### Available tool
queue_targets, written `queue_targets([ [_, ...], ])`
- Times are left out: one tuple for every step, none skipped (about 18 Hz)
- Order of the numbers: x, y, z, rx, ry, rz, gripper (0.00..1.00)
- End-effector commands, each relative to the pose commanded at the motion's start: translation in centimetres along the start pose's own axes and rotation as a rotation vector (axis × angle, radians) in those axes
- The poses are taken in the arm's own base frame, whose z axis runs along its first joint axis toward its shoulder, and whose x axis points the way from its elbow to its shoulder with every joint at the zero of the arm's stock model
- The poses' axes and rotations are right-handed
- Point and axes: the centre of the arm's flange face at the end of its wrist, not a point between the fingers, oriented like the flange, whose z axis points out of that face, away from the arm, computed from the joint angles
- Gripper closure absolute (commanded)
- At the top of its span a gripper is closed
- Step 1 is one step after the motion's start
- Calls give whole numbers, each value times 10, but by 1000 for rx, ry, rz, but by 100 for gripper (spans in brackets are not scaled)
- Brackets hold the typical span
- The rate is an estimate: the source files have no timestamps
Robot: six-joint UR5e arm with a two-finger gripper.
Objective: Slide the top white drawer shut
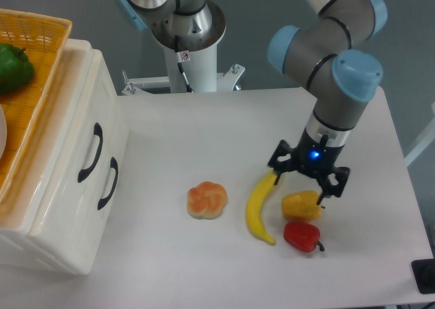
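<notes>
At the bench's left edge the top white drawer (81, 142) sits flush with its cabinet, apparently closed, while the open, empty hand (309, 180) hovers well apart above the yellow pepper (301, 205).

You have bright, even light from overhead, and the white table (204, 139) reads clean without blown-out patches. Shadows are soft and short: a faint one under the banana (259, 207) and the orange fruit (207, 200), a broader grey smear beneath the arm near the table's right edge. The glossy cabinet (64, 187) shows mild sheen along its rim. Focus is sharp throughout; you get no noticeable motion blur or bending at the edges.
</notes>
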Motion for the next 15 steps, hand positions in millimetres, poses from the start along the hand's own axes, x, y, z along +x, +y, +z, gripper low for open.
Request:
queue_targets([
  [-7,9,2,-9,-3,16,0],
  [-18,17,3,-15,-9,38,0],
  [-28,24,5,-26,-15,63,0],
  [-35,32,10,-50,-12,99,0],
  [-41,36,14,-79,-10,151,0],
  [-46,38,20,-108,-3,204,0],
  [-52,40,21,-128,-5,246,0],
  [-63,39,18,-131,-21,264,0],
  [-74,38,18,-132,-35,267,0],
  [-81,38,17,-134,-42,267,0],
  [-84,38,23,-134,-38,267,0],
  [-87,39,29,-133,-32,267,0],
  [-89,40,34,-134,-25,266,0],
  [-90,41,37,-134,-21,264,0],
  [-91,41,39,-127,-22,261,0],
])
